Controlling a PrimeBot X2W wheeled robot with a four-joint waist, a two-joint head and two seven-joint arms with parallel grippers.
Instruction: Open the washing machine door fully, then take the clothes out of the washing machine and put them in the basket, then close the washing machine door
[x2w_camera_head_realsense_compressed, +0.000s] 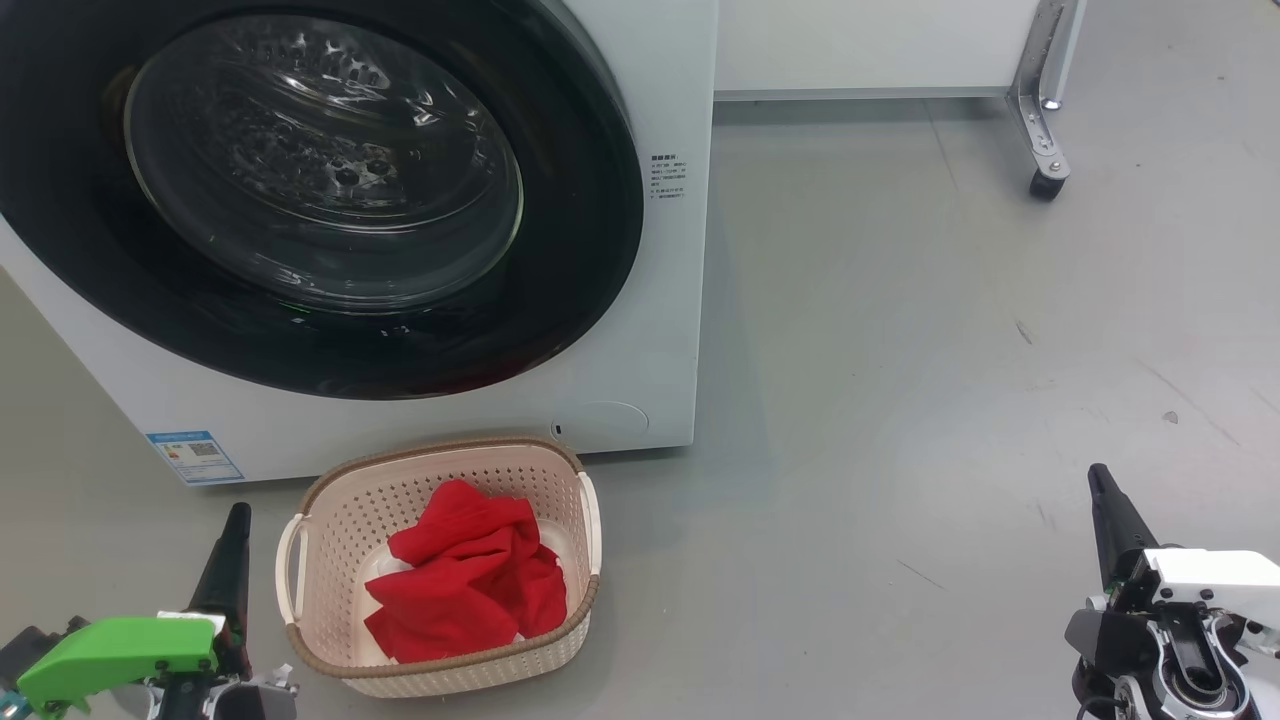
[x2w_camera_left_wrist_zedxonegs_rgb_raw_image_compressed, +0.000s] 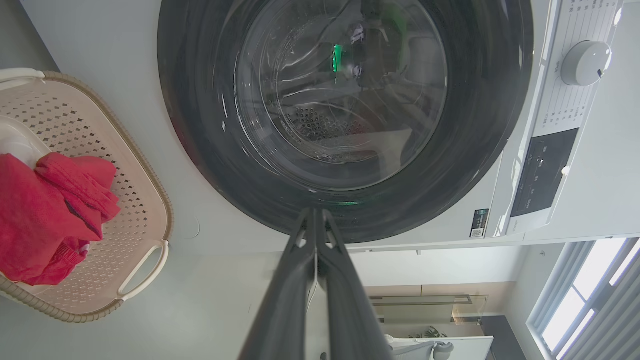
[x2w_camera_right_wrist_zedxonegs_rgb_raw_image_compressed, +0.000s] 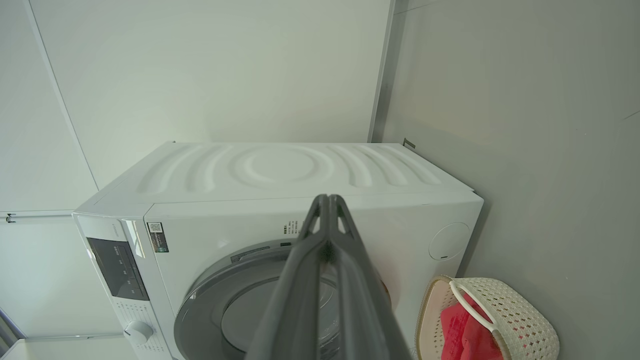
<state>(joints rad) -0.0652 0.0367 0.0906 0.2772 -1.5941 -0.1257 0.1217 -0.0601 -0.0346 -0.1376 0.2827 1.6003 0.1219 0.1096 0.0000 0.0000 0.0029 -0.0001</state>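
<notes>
Our left gripper (x2w_camera_head_realsense_compressed: 238, 514) sits at the lower left of the head view, its two dark fingers pressed together on nothing. Our right gripper (x2w_camera_head_realsense_compressed: 1099, 474), at the lower right, is clenched empty likewise. Between them, nearer the left one, the basket (x2w_camera_head_realsense_compressed: 352, 500) stands on the grey floor (x2w_camera_head_realsense_compressed: 900, 350), just before the bottom front edge of the washing machine (x2w_camera_head_realsense_compressed: 655, 330). We see the clothes (x2w_camera_head_realsense_compressed: 470, 575) bunched inside the basket, a red heap toward its near wall. We find the washing machine door (x2w_camera_head_realsense_compressed: 320, 200) shut flat against the white front. Both grippers hang apart from basket and door.
</notes>
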